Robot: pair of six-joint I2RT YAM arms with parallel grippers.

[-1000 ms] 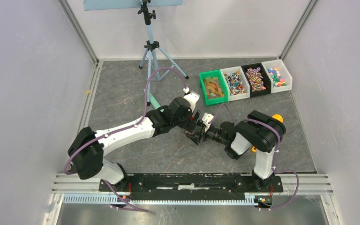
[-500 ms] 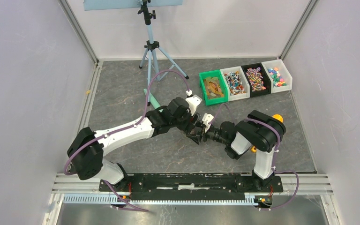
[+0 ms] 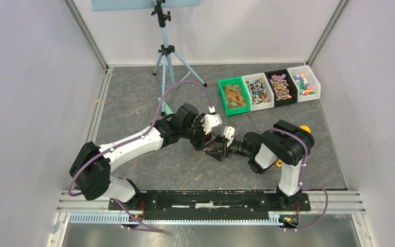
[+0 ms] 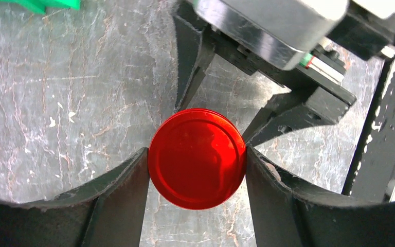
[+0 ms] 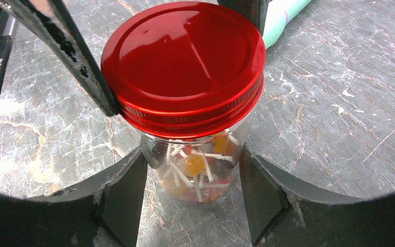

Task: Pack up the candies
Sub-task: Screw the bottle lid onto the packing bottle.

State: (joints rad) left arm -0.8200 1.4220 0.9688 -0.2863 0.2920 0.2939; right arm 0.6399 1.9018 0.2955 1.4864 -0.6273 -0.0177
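Note:
A small clear jar (image 5: 157, 152) stands on the marble floor with candies (image 5: 192, 164) inside it, round sweets on white sticks. A red lid (image 4: 198, 158) sits on top of the jar. My left gripper (image 4: 196, 154) comes from above and is shut on the red lid, one finger against each side of its rim. My right gripper (image 5: 191, 167) is shut on the jar's glass body, below the lid (image 5: 182, 67). In the top view both grippers, the left (image 3: 209, 142) and the right (image 3: 217, 152), meet mid-table with the jar hidden between them.
Four bins stand in a row at the back right: green (image 3: 233, 96), white (image 3: 257, 91), black (image 3: 281, 87) and white (image 3: 303, 84), holding loose candies. A tripod (image 3: 165, 51) stands at the back. A mint-green handle (image 5: 283, 15) lies just beyond the jar. Something orange (image 3: 304, 128) shows behind the right arm.
Both grippers have closed in, the left on the lid and the right on the jar. The left wrist has turned over the jar.

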